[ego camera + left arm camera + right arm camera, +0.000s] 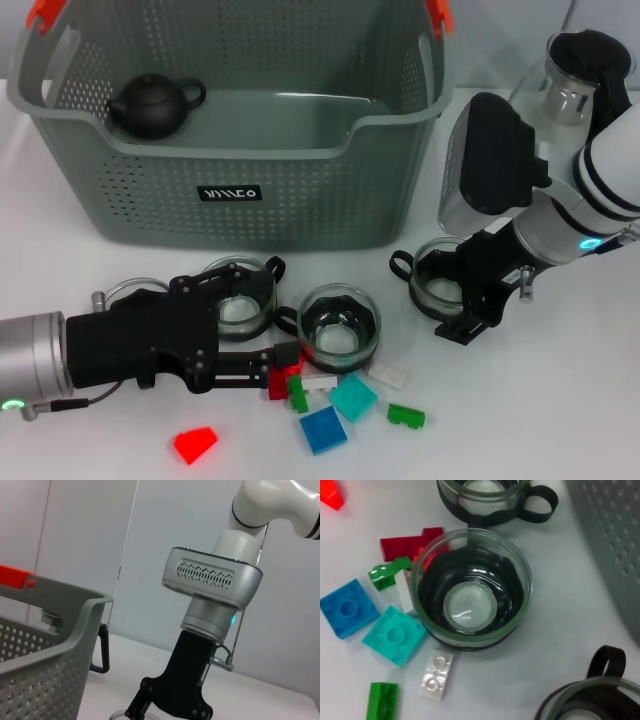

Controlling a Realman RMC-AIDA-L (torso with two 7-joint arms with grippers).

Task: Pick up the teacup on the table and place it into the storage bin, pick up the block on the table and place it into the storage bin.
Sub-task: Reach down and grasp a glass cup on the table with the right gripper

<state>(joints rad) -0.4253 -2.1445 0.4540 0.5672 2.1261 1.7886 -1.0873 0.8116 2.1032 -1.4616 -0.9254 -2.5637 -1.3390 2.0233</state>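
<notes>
Three glass teacups stand in front of the grey storage bin (300, 200). My left gripper (245, 318) is raised at the front left, open, with the left teacup (240, 305) behind its fingers. One lower finger (250, 368) ends beside a red block (281, 381) in the head view. My right gripper (456, 296) is open at the right teacup (436, 287), its fingers on either side of the cup's right part. The middle teacup (470, 587) stands free. Around it lie blue (346, 607), teal (394, 634), green (383, 700) and white (436, 675) blocks.
A black teapot (150, 103) sits inside the bin at its left end. A glass pitcher (585, 70) stands behind my right arm. Another red block (195, 443) lies alone near the front edge. The left wrist view shows the bin's corner (55, 630) and my right arm (212, 575).
</notes>
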